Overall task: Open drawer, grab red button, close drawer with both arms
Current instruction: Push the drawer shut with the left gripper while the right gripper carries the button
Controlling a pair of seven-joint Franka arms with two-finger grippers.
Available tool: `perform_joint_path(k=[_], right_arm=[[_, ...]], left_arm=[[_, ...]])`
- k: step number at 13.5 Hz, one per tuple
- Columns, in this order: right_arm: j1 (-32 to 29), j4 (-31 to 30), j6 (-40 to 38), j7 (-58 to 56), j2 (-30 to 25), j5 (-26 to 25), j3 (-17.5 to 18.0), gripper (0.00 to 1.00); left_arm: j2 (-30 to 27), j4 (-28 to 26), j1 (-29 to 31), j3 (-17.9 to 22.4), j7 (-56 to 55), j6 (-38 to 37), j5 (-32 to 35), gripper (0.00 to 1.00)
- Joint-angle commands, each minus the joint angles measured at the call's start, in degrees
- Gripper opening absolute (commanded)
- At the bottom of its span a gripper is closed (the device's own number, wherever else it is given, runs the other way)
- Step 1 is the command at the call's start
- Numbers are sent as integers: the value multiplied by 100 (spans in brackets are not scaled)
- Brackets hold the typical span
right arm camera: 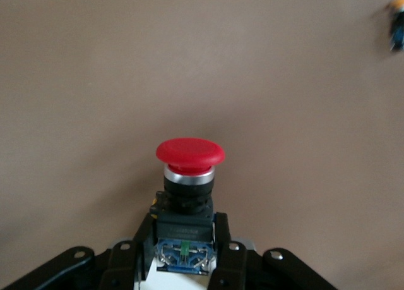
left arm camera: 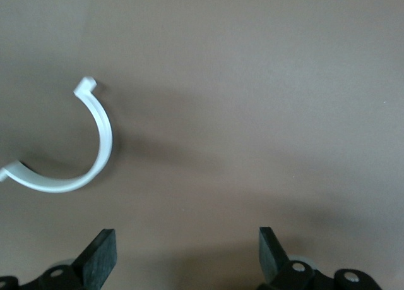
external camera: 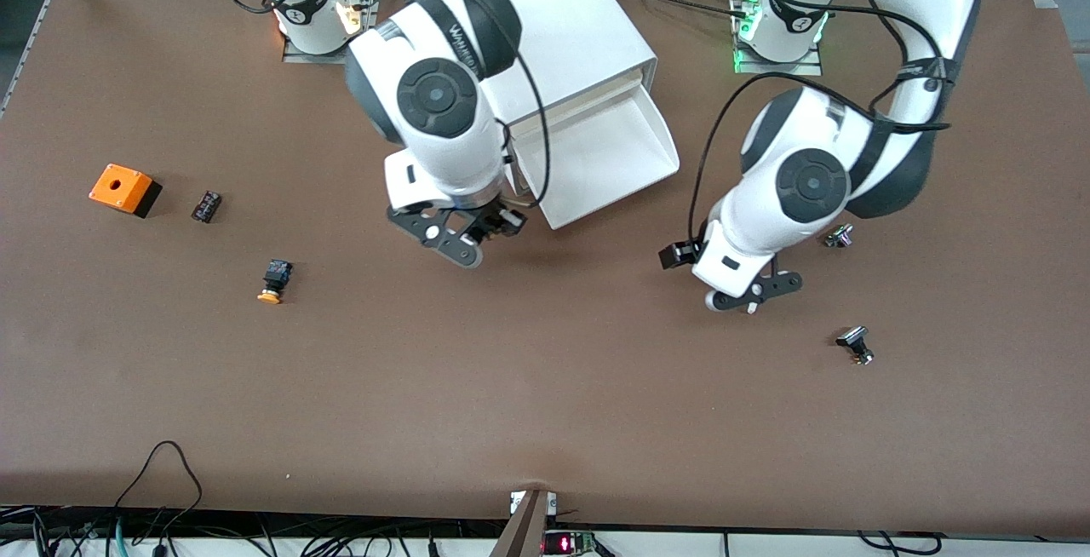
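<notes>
Only the right wrist view shows the button, pinched in the right end effector above bare bench; the left end effector hangs spread over the bench, and the drawer stands open.

I read little here. Only lettering: white print on dark band of right arm, too skewed to make out. Small label on button body also illegible. No numbers or signs elsewhere.
</notes>
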Motion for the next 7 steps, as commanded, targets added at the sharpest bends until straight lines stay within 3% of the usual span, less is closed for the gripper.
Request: perform_joint_path(k=[1,4,7], right_arm=[[-192,-838,24,-1714,-561,97,-439,0],[-832,-1173,104,-3561,-650,123,-511,0],[-1395,-1734,559,-4592,-720,220,-520,0]], left_arm=[[-376,-858,-257,-55,-772,592,166,99],[-393,-1536,-408,-63,-1220,1497,166,99],[-358,-1677,-495,-169,-1265,1508,166,99]])
